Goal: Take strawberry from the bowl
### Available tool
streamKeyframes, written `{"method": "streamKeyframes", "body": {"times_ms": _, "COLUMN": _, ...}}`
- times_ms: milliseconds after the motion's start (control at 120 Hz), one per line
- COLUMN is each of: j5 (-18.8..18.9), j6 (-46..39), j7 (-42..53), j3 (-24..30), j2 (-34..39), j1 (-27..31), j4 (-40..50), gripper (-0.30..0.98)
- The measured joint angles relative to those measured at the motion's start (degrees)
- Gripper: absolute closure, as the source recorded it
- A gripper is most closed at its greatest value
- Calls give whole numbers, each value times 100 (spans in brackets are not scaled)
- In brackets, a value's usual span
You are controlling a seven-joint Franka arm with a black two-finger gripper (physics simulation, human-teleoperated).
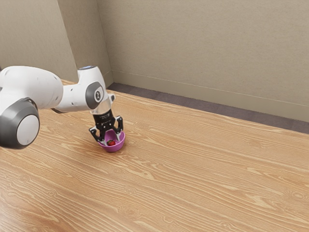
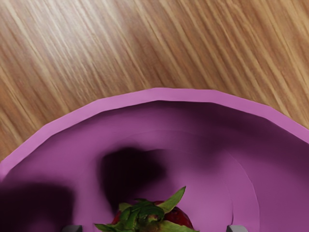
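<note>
My black gripper (image 1: 111, 140) points down into the purple bowl (image 1: 114, 148) in the exterior view, its two fingers spread apart and open. The red strawberry (image 1: 111, 143) lies inside the bowl, between and just below the fingertips. In the wrist view the strawberry (image 2: 179, 217) shows its green leaves, with a fingertip of the gripper (image 2: 154, 229) at either side and a gap between each and the fruit. The bowl (image 2: 154, 94) surrounds them; the lower part of the strawberry is cut off there.
The wooden table (image 1: 193, 179) stretches around the bowl toward the exterior view's right. A beige wall (image 1: 207, 53) rises behind the table's far edge.
</note>
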State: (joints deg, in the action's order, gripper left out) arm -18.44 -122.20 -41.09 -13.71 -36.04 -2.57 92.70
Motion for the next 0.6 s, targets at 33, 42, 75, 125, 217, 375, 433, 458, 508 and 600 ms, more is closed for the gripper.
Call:
{"method": "streamKeyframes", "body": {"times_ms": 33, "j5": -7, "j6": 16, "j7": 5, "j3": 0, "j2": -10, "j1": 5, "j4": -4, "gripper": 33}}
{"method": "streamKeyframes", "body": {"times_ms": 42, "j5": -10, "j6": 20, "j7": 6, "j3": 0, "j2": -13, "j1": 8, "j4": -10, "gripper": 33}}
{"method": "streamKeyframes", "body": {"times_ms": 75, "j5": -20, "j6": 41, "j7": 13, "j3": 0, "j2": -28, "j1": 20, "j4": -35, "gripper": 33}}
{"method": "streamKeyframes", "body": {"times_ms": 125, "j5": -35, "j6": 75, "j7": 27, "j3": 1, "j2": -51, "j1": 41, "j4": -65, "gripper": 34}}
{"method": "streamKeyframes", "body": {"times_ms": 217, "j5": -56, "j6": 136, "j7": 61, "j3": 1, "j2": -82, "j1": 74, "j4": -123, "gripper": 37}}
{"method": "streamKeyframes", "body": {"times_ms": 375, "j5": -123, "j6": 200, "j7": 148, "j3": 7, "j2": -149, "j1": 87, "j4": -204, "gripper": 36}}
{"method": "streamKeyframes", "body": {"times_ms": 433, "j5": -157, "j6": 214, "j7": 185, "j3": 8, "j2": -173, "j1": 88, "j4": -225, "gripper": 34}}
{"method": "streamKeyframes", "body": {"times_ms": 458, "j5": -172, "j6": 217, "j7": 204, "j3": 8, "j2": -178, "j1": 89, "j4": -229, "gripper": 35}}
{"method": "streamKeyframes", "body": {"times_ms": 508, "j5": -196, "j6": 225, "j7": 238, "j3": 8, "j2": -183, "j1": 89, "j4": -232, "gripper": 36}}
{"method": "streamKeyframes", "body": {"times_ms": 600, "j5": -223, "j6": 243, "j7": 288, "j3": 8, "j2": -181, "j1": 89, "j4": -233, "gripper": 39}}
